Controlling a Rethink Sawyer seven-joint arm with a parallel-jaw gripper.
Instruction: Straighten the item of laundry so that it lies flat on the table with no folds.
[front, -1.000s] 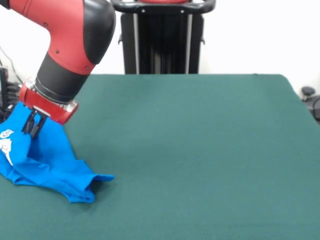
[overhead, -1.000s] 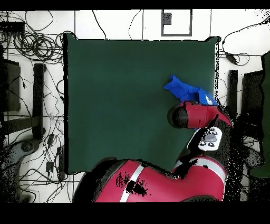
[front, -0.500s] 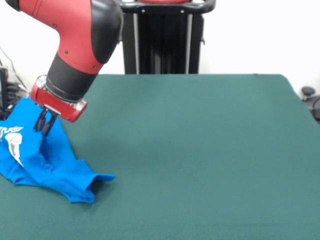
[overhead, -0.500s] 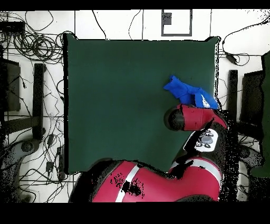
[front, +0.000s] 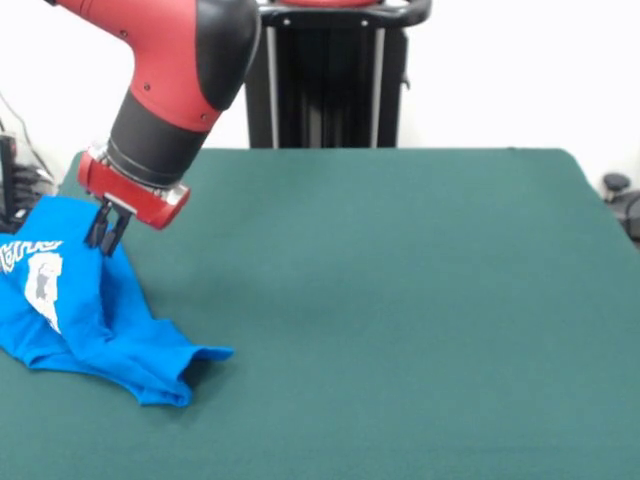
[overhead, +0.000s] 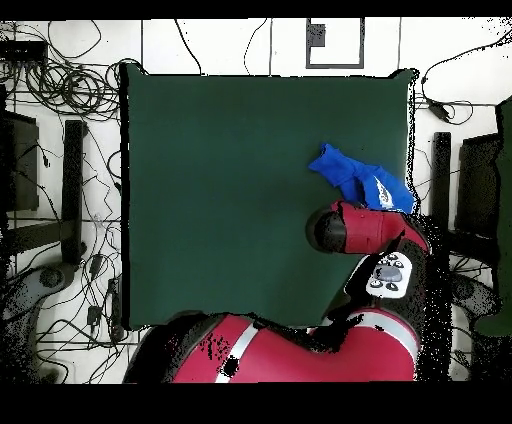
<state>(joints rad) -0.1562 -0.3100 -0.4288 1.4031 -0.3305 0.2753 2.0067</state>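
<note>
Here, line by line:

Shirt: the blue T-shirt (front: 85, 320) lies crumpled at the left edge of the table (front: 400, 300) in the front view, bunched in folds rather than flat.

Print: a patch of white and grey print with a bit of white lettering shows on its left part, facing up and partly creased.

Sleeve or corner: one blue flap sticks out to the right at the lower end of the heap, lying on the felt.

Gripper: the gripper (front: 106, 232) hangs from the red and black arm (front: 170, 90) just over the upper ridge of the shirt.

Fingers: the two dark fingers look pressed close together, seemingly pinching a raised fold of blue cloth, though the contact is too small to tell for sure.

Overhead: the shirt (overhead: 360, 180) sits near the table's (overhead: 230, 200) right edge, with the arm's (overhead: 365, 232) wrist covering its lower part; the gripper itself is hidden there.

Table top: dark green felt, far wider than the shirt.
</note>
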